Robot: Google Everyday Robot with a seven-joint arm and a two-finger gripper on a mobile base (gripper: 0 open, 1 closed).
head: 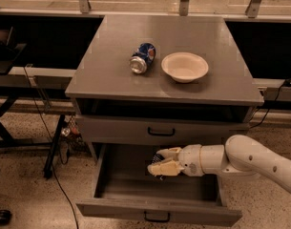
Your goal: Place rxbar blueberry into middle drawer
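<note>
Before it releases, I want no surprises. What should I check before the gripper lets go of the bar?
1. Middle drawer pulled open: ok.
2. Gripper above the drawer's tray, inside its walls: ok.
3. Rxbar blueberry held between the fingers: ok, though mostly hidden.
4. Drop height above the drawer floor: cannot tell.
5. Soda can and bowl up on the cabinet top, out of the way: ok.
</note>
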